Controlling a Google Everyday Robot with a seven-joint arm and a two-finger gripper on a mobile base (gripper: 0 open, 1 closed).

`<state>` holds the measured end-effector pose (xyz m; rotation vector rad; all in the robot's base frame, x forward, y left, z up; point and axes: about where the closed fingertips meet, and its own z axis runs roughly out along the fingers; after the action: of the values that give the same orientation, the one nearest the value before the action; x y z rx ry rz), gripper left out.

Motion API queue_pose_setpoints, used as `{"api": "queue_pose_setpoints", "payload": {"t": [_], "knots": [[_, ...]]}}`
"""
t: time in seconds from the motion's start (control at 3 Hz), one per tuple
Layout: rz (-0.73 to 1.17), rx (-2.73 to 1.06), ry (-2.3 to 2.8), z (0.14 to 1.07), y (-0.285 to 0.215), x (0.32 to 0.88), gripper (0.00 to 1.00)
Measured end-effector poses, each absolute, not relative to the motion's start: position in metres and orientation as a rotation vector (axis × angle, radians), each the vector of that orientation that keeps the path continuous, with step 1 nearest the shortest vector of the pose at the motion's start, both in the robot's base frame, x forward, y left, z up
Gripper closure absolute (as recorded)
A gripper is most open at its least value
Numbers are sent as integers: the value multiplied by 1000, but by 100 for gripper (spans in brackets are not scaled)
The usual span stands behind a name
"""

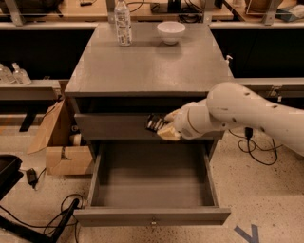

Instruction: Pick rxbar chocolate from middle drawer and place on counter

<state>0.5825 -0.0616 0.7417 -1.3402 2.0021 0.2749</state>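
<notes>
My tool is clamped on the small black-wrapped rectangular snack bar. I hold it before the closed grey drawer front, above the open grey wooden drawer and below the matte-grey counter.

We see a robotics lab — wooden workbenches, loose cables on a speckled floor, a cardboard box — with the end effector clasping the rxbar chocolate above the middle drawer.
</notes>
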Motion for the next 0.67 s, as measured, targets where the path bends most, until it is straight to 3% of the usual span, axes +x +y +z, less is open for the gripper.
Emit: {"api": "queue_pose_setpoints", "payload": {"t": [0.67], "knots": [[278, -1296, 2023, 756, -58, 581, 100]]}}
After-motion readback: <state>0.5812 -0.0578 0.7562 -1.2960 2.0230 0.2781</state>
